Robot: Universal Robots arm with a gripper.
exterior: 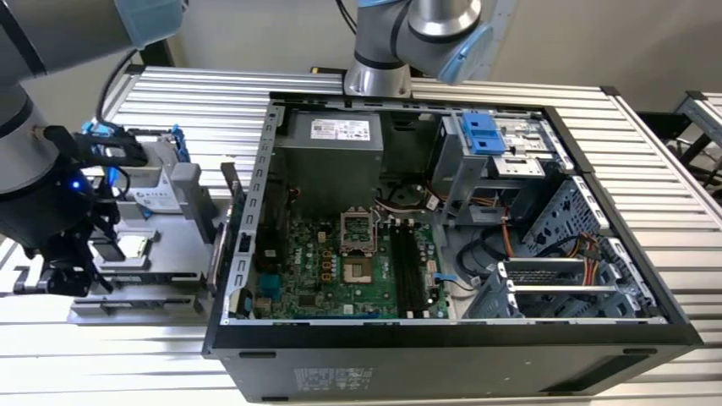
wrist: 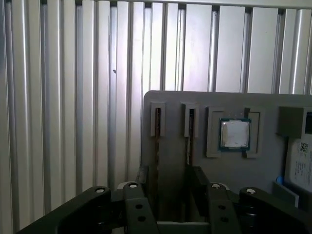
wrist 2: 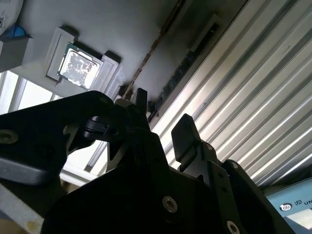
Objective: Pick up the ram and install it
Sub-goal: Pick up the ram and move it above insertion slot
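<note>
One slatted metal tabletop (exterior: 643, 152) carried everything. Open PC case (exterior: 451, 347) took up its middle, motherboard (exterior: 327, 271) exposed with its long black slots (exterior: 408, 271). Gray parts tray (exterior: 169, 244) sat just beside the case, toward the tabletop's edge on the exterior view's left. Hard drive (exterior: 169, 182) in a blue frame stood on the tray. My gripper (wrist: 170, 179) hung over the tray, fingers (wrist: 199, 181) spread apart, holding nothing. The ram (wrist: 157, 122) stood on edge in the holder (wrist: 152, 119) nearest the tray's edge, in line with the gap between my fingers; contact, couldn't tell. Second wrist view: its end sat right by my fingertips. A second stick (wrist: 190, 123) stood in the next holder. Small square chip (wrist: 234, 134) lay in its pocket just beside that.
</note>
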